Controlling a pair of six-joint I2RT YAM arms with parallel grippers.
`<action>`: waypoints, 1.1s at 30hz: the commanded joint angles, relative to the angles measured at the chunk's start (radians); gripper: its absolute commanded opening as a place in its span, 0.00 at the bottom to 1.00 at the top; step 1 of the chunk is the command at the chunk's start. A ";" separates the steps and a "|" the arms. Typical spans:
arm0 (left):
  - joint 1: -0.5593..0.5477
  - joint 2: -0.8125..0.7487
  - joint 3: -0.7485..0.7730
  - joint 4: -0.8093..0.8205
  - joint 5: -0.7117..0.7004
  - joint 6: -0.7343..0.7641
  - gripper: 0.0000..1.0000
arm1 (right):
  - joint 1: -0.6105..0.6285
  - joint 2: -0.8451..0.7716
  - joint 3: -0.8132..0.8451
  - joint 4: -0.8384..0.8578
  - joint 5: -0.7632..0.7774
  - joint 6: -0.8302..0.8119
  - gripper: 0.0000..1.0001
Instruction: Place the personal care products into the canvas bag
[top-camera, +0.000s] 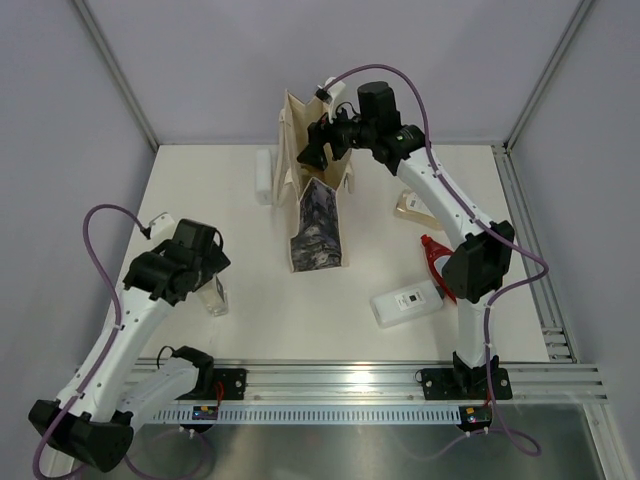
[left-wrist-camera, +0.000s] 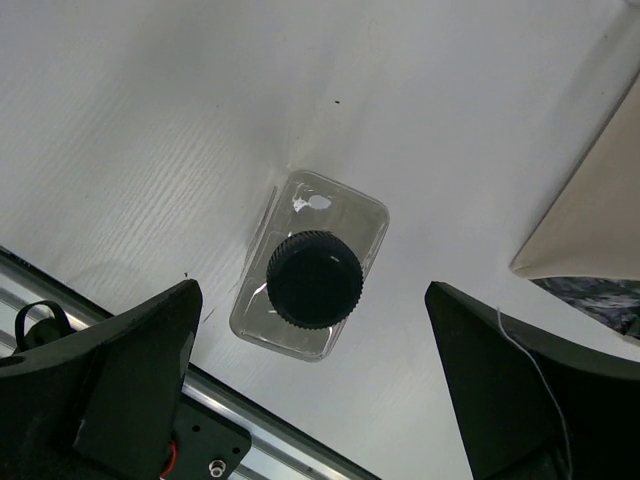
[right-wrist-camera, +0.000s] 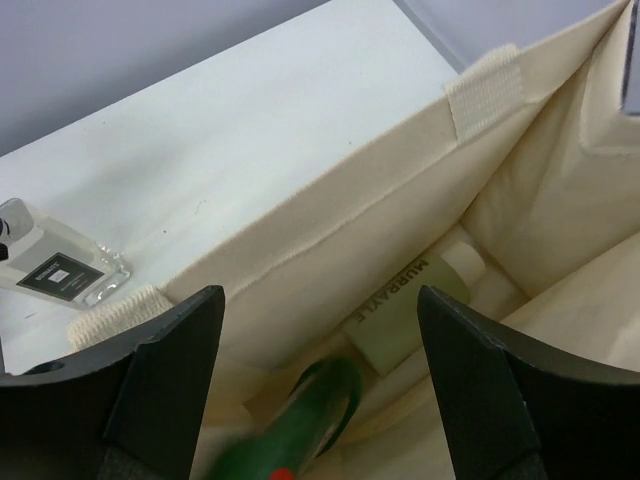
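Right gripper (right-wrist-camera: 320, 300) poised above the open mouth of the bag (top-camera: 318, 230), jaws apart, gripping nothing. Below it, low inside the bag, a green bottle (right-wrist-camera: 300, 430) with a red cap, blurred, beside a pale lettered tube (right-wrist-camera: 405, 310). Outside the bag, on the table (top-camera: 250, 320), a glass bottle (right-wrist-camera: 55, 265) with a dark label, near the cloth but apart from it.

Left gripper (left-wrist-camera: 310, 292) down over a clear bottle (left-wrist-camera: 350, 215) with a black cap, upright near the table's front edge. Fingers (left-wrist-camera: 130, 380) spread wide to either side, not touching it.

Bag upright toward the back of the table, dark print facing the arms. To its right, by the right arm: a flat red bottle (top-camera: 434, 262), a white bottle (top-camera: 405, 303) lying just in front of it, and farther back a tan item (top-camera: 406, 208), perhaps the amber bottle, half hidden by the arm.
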 joint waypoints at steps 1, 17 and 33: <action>0.020 0.023 -0.023 0.099 0.032 0.079 0.98 | -0.002 -0.035 0.050 0.012 -0.019 -0.052 0.88; 0.169 0.217 -0.063 0.248 0.194 0.372 0.77 | -0.034 -0.226 -0.079 -0.052 -0.216 -0.032 0.93; 0.358 0.146 -0.106 0.360 0.583 0.407 0.00 | -0.272 -0.394 -0.249 -0.015 -0.439 0.148 0.92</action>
